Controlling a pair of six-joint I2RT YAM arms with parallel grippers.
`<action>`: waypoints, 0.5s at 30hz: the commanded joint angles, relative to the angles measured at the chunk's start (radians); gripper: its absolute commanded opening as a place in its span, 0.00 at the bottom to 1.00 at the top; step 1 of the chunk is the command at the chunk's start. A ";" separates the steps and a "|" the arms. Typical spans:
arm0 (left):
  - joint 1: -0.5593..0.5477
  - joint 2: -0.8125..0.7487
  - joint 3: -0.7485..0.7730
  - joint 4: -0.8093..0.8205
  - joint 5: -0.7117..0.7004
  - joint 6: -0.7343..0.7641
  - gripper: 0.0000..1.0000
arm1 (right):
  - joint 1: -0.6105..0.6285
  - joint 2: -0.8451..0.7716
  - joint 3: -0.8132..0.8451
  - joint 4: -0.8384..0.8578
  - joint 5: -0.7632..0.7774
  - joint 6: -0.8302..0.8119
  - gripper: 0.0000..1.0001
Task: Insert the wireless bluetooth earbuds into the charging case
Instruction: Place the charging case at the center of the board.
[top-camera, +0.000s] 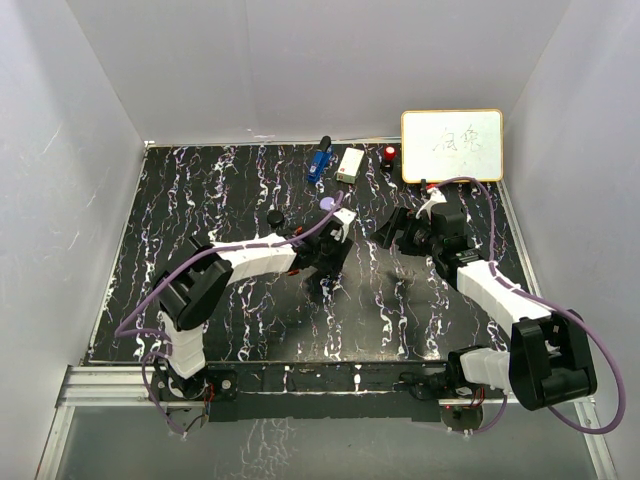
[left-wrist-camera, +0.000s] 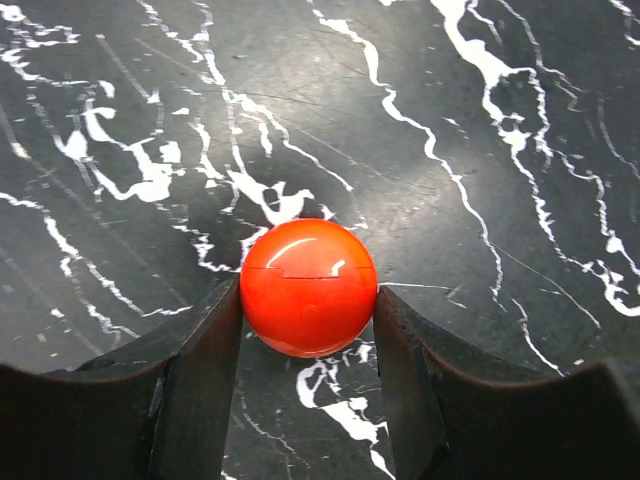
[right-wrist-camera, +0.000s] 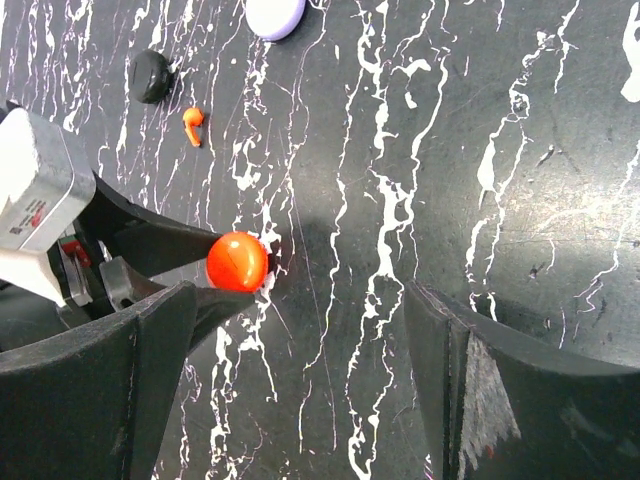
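The left gripper (left-wrist-camera: 308, 300), closed on the red case (left-wrist-camera: 308, 270), should set it down on the table and let go before the wide-open, empty right gripper (right-wrist-camera: 300, 325) beside the case closes on anything.

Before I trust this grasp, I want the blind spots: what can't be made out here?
Red case: left wrist view, the left gripper covers both sides; its underside faces away.
Purple case: right wrist view, cut off by the top edge.
Red earbud: right wrist view, too small to tell which end is up.
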 joint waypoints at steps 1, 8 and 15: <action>-0.014 -0.064 -0.032 0.109 0.135 -0.001 0.07 | -0.004 0.006 -0.008 0.041 -0.005 -0.012 0.82; -0.015 -0.133 -0.085 0.168 0.121 0.013 0.36 | -0.004 0.030 -0.007 0.042 -0.022 -0.011 0.82; -0.014 -0.231 -0.101 0.166 0.053 0.026 0.63 | 0.001 0.086 0.007 0.052 -0.053 -0.030 0.81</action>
